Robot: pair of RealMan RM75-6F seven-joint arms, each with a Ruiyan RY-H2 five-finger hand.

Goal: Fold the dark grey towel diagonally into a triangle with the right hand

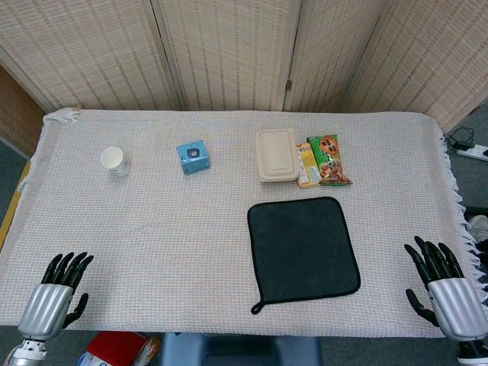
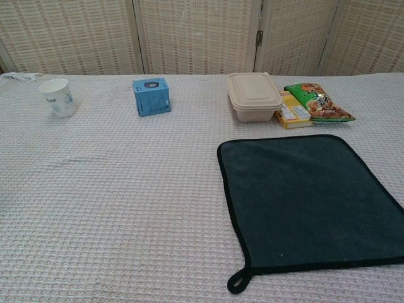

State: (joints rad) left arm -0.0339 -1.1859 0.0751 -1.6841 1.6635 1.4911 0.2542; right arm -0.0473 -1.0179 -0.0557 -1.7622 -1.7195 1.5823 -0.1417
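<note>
The dark grey towel (image 1: 303, 250) (image 2: 307, 197) lies flat and unfolded on the table, right of centre, with a small hanging loop at its near left corner. My right hand (image 1: 442, 282) hovers at the table's near right edge, fingers apart and holding nothing, a short way right of the towel. At the near left corner my left hand (image 1: 57, 293) is likewise empty with fingers spread. Neither hand shows in the chest view.
Behind the towel stand a beige lidded box (image 1: 277, 155) (image 2: 254, 96), a yellow packet (image 1: 307, 165) and a green snack bag (image 1: 329, 160) (image 2: 319, 102). A blue box (image 1: 193, 157) (image 2: 151, 96) and a paper cup (image 1: 114, 161) (image 2: 57, 97) sit at the far left. A woven cloth (image 1: 152, 244) covers the table.
</note>
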